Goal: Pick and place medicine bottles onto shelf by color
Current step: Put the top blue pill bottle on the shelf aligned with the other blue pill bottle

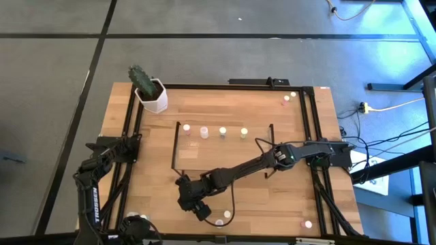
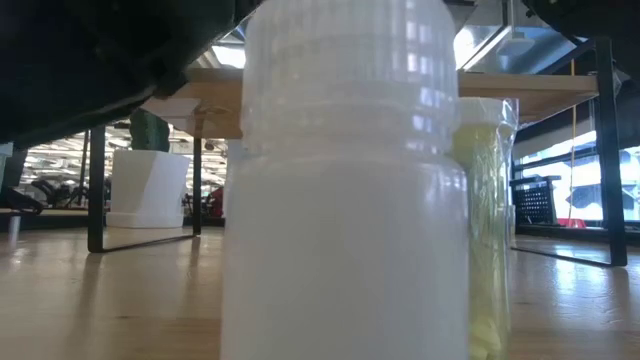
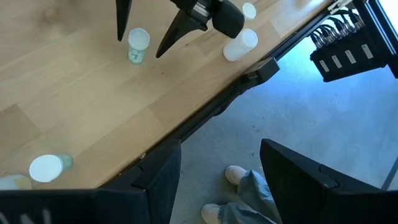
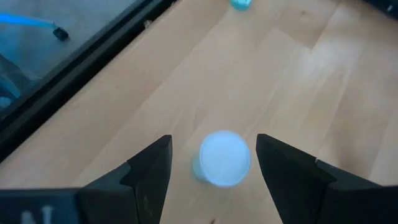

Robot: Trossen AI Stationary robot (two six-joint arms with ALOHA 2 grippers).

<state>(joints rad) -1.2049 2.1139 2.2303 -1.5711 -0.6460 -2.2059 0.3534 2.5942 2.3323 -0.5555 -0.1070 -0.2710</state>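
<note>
A small pale green medicine bottle [image 4: 224, 158] with a white cap stands upright on the table near its near edge. My right gripper [image 4: 214, 146] is open, slanting down, with one finger on either side of that bottle [image 3: 138, 45] and a gap to each. In the high view the right gripper [image 1: 199, 209] covers this bottle. The shelf [image 1: 225, 153] stands mid-table with several bottles [image 1: 223, 132] in a row along its far side. My left gripper [image 3: 217, 177] waits open past the table's near left edge, holding nothing.
Two more bottles [image 1: 223, 218] stand just right of the right gripper, and others at the near left [image 3: 46, 167], near right [image 1: 308, 224] and far right [image 1: 289, 97]. A cactus pot [image 1: 151, 95] sits far left. A person's shoe [image 3: 236, 177] shows below the table edge.
</note>
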